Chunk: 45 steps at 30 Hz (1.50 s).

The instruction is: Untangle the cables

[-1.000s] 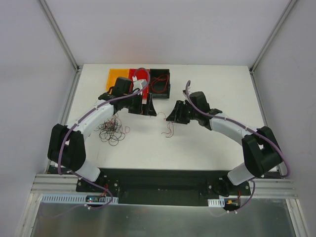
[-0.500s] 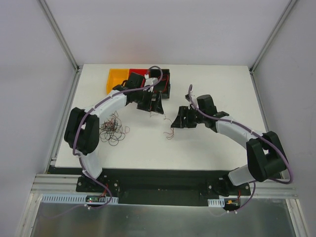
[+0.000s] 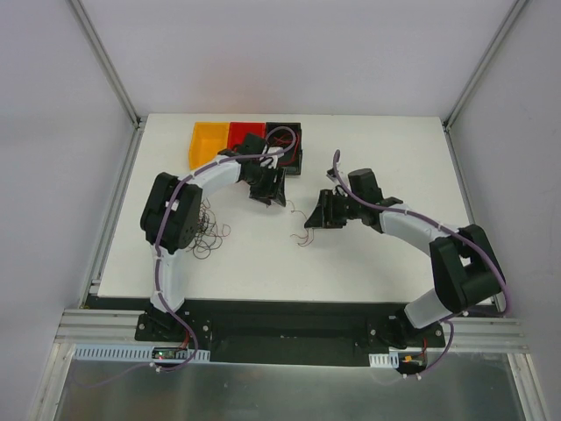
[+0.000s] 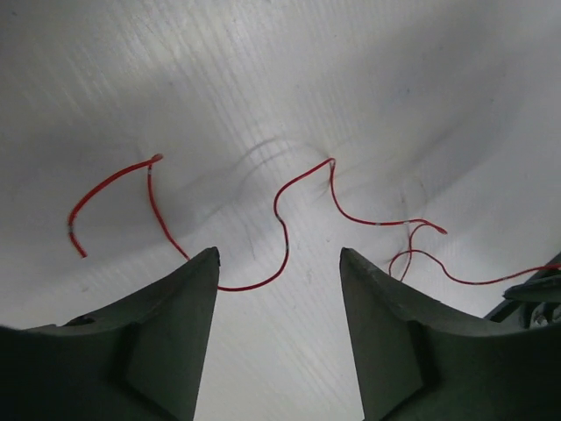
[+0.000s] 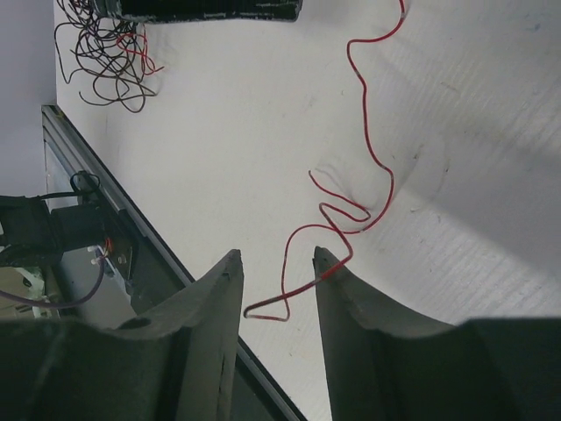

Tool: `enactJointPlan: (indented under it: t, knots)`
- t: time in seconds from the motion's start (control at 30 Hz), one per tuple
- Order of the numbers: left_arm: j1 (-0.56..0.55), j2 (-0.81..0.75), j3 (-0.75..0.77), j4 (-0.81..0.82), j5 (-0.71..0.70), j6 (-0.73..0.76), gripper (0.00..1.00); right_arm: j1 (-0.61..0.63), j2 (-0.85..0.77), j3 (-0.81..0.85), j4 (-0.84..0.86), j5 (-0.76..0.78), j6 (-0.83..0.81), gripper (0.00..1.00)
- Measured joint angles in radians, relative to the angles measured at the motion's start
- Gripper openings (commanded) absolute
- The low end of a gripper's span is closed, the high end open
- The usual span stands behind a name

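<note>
The cables show as a dark tangle (image 3: 202,232) of thin curly wires on the white table beside my left arm, and as loose red wires. One red wire (image 4: 302,174) snakes across the table under my left gripper (image 4: 279,254), which is open; a loop of that wire lies between the fingertips, not pinched. A second red wire (image 5: 367,132) runs into the gap of my right gripper (image 5: 275,254) and touches its right fingertip (image 5: 326,263); the jaws stand apart. From above, the left gripper (image 3: 276,195) and right gripper (image 3: 308,219) face each other mid-table.
Orange (image 3: 209,139), red (image 3: 245,132) and black (image 3: 292,156) bins stand in a row at the back, just behind my left gripper. The dark tangle (image 5: 101,53) also appears in the right wrist view. The table's near edge (image 5: 131,210) is well clear of the right gripper.
My left arm has folded in, carrying its gripper right, in front of the black bin, and its jaws have narrowed. The right gripper widened, then narrowed again over the red wire.
</note>
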<state>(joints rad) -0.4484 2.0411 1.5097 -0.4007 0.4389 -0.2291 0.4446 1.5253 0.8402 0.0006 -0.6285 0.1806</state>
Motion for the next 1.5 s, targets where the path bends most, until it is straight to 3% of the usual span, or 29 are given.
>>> enactJointPlan:
  t: [0.23,0.4,0.47,0.53,0.6,0.67,0.77,1.0,1.3,1.5]
  knots:
    - [-0.016,-0.006,-0.080,0.063,0.112,-0.061,0.41,0.000,0.045,0.000,0.034,0.041,0.030,0.31]
    - [-0.050,-0.102,-0.265,0.168,0.186,-0.180,0.42,0.000,0.071,0.000,0.047,0.084,0.062,0.31]
    - [-0.063,-0.155,-0.323,0.202,0.211,-0.227,0.49,0.000,0.076,0.000,0.053,0.098,0.068,0.33]
    - [-0.076,-0.214,-0.372,0.245,0.232,-0.269,0.64,0.000,0.081,0.000,0.056,0.106,0.069,0.38]
    - [-0.083,-0.271,-0.403,0.275,0.245,-0.301,0.77,0.000,0.085,0.001,0.051,0.113,0.066,0.49]
    - [-0.087,-0.321,-0.421,0.295,0.253,-0.319,0.85,0.000,0.088,0.003,0.038,0.118,0.053,0.63]
    - [-0.084,-0.399,-0.431,0.293,0.257,-0.329,0.96,0.000,0.088,0.009,-0.007,0.133,0.025,0.75]
    - [-0.029,-0.517,-0.431,0.190,0.189,-0.267,0.95,0.015,0.037,0.014,-0.152,0.230,-0.017,0.89]
    - [0.026,-0.632,-0.430,0.105,0.162,-0.220,0.94,0.060,-0.055,0.088,-0.351,0.429,0.022,0.92]
    - [0.042,-0.713,-0.335,0.063,0.135,-0.189,0.95,0.120,-0.055,0.122,-0.435,0.567,0.105,0.95]
